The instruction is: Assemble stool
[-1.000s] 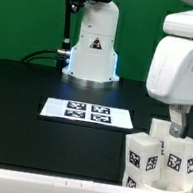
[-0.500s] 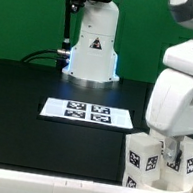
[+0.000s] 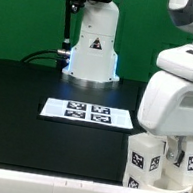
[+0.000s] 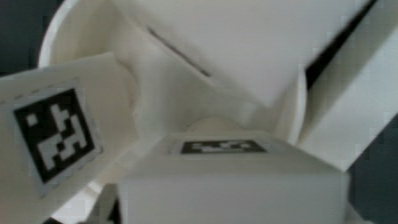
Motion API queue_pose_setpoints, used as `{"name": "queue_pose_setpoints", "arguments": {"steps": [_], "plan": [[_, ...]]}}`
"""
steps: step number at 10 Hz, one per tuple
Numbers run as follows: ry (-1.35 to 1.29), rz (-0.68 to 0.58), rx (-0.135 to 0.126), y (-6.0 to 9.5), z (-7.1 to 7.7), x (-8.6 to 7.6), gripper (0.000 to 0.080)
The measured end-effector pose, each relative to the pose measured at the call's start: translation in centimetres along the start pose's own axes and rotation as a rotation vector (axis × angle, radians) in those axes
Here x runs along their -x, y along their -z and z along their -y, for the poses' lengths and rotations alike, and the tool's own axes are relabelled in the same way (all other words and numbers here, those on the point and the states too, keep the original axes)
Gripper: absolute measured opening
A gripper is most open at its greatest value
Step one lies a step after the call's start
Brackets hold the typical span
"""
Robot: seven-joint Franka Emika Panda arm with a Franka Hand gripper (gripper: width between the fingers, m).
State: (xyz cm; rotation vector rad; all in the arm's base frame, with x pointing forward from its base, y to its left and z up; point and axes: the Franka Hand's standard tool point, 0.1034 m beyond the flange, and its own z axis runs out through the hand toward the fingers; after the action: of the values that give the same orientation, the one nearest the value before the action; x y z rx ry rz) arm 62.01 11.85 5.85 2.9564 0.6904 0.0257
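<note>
Several white blocky stool legs with black-and-white tags stand in a cluster at the exterior view's lower right; one leg (image 3: 141, 158) is in front and another (image 3: 176, 176) is beside it. My gripper (image 3: 185, 157) hangs under the big white arm body, down among these legs, with only a silver finger with a dark pad showing. Whether it is open or shut does not show. The wrist view is filled by white leg surfaces very close up: one tagged face (image 4: 54, 122) and a second tag on a flat top (image 4: 222, 146). Only finger tips show there, at the bottom edge. The round seat is partly in view.
The marker board (image 3: 87, 112) lies flat in the middle of the black table (image 3: 21, 113). The white robot base (image 3: 92, 45) with cables stands at the back. The table's front edge runs along the bottom of the exterior view.
The arm has come down and shifted toward the exterior view's left, so its white body now covers more of the leg cluster and the gripper sits lower among the legs.
</note>
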Motion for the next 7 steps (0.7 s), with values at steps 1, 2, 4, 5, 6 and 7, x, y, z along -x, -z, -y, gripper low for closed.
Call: {"name": "queue_pose_setpoints", "arguments": {"steps": [1,2,4,5,6,7], "plan": [[-0.078,0.000,0.000,0.00,-0.01,0.00,0.0330],[-0.144,-0.002,-0.001,0.01,-0.05,-0.01,0.0330],[-0.527,-0.022,-0.017,-0.05,-0.21,0.09,0.0330],[-0.731,-0.009,-0.051,-0.12,0.04,0.17,0.0330],[-0.913,0.014,-0.092,-0.01,0.20,0.10,0.0330],[-1.004,0.033,-0.113,0.24,-0.10,-0.11,0.0330]]}}
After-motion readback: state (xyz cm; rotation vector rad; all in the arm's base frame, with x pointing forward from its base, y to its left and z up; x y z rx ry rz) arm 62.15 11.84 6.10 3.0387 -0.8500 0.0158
